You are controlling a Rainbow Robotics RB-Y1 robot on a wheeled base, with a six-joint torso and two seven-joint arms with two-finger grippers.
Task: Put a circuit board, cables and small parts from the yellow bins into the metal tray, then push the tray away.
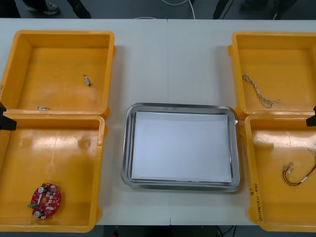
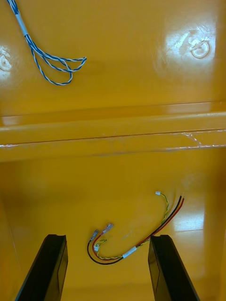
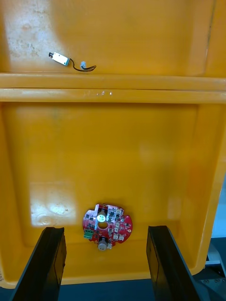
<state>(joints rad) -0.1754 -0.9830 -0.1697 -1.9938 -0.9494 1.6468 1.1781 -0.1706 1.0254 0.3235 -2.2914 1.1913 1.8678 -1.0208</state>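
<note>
Four yellow bins stand on the table point(image 1: 168, 59), two at each side, with the metal tray point(image 1: 127, 153) between them. The tray is white inside and holds nothing.

The left gripper point(image 3: 106, 229) hangs over the near left bin point(image 1: 59, 158) with its jaws apart, gripping nothing. The round red circuit board point(image 3: 113, 221) lies flat on the bin floor between the two fingers, close to the bin's near wall. From above, the board sits about midway along the bin's near wall. In the far left bin point(image 1: 49, 59), one small metal part point(image 1: 87, 79) lies near the middle of the floor. A second small part point(image 3: 59, 58) with a short dark wire lies just beside the wall shared with the near bin.

The right gripper point(image 2: 107, 237) hangs over the near right bin point(image 1: 276, 148), also with its jaws apart and empty. The red and yellow cable point(image 2: 141, 235) lies curled on the floor between and just beyond the fingers, one white plug at its far end. The twisted blue and white cable point(image 2: 52, 66) lies loose in the far right bin point(image 1: 286, 59), past the double wall that parts the two bins.
</note>
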